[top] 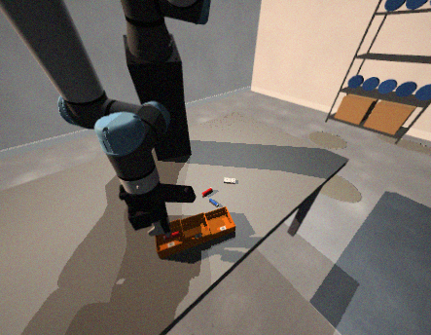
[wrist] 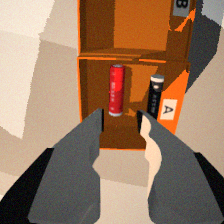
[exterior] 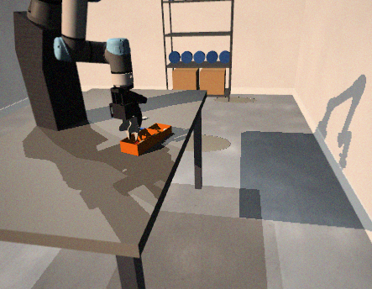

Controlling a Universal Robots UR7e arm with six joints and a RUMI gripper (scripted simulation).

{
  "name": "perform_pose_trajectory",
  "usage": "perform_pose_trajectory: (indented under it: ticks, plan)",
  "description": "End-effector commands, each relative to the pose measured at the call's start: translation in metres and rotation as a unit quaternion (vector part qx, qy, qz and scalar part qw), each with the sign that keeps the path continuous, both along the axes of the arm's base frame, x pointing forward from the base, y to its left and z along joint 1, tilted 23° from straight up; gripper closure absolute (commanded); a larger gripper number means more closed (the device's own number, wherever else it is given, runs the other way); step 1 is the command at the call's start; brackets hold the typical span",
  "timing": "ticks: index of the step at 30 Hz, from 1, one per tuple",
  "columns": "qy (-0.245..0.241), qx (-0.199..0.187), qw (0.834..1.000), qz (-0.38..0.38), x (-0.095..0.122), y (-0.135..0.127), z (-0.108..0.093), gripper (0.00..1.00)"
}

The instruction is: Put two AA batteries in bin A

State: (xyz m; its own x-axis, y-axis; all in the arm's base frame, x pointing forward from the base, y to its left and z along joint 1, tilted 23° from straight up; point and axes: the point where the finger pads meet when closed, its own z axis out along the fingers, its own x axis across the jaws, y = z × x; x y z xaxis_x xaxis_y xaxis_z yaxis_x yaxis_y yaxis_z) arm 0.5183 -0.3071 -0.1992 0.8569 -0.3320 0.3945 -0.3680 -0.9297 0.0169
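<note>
Two batteries lie in bin A point(wrist: 169, 108): a red one point(wrist: 116, 90) and a black one point(wrist: 155, 95), side by side, long axes running along the tray's point(top: 221, 227) length. Your gripper point(wrist: 122, 131) hovers just above that compartment, fingers parted slightly and holding nothing. On the table point(top: 65, 219), another red battery point(top: 207, 192) and a blue one point(top: 214, 202) lie beside the tray.
</note>
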Motion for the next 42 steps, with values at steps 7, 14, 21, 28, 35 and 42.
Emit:
perform_pose_trajectory:
  ticks: [7,14,21,28,35,42]
  plan:
    - [0.000,0.000,1.000,0.000,-0.005,0.002,0.014,0.83]
    - [0.000,0.000,1.000,0.000,-0.009,0.004,0.023,0.83]
    - [0.000,0.000,1.000,0.000,-0.009,0.004,0.023,0.83]
    - [0.000,0.000,1.000,0.000,-0.014,0.006,0.038,0.00]
    - [0.000,0.000,1.000,0.000,-0.025,0.011,0.063,0.00]
    - [0.000,0.000,1.000,0.000,-0.032,0.014,0.082,0.00]
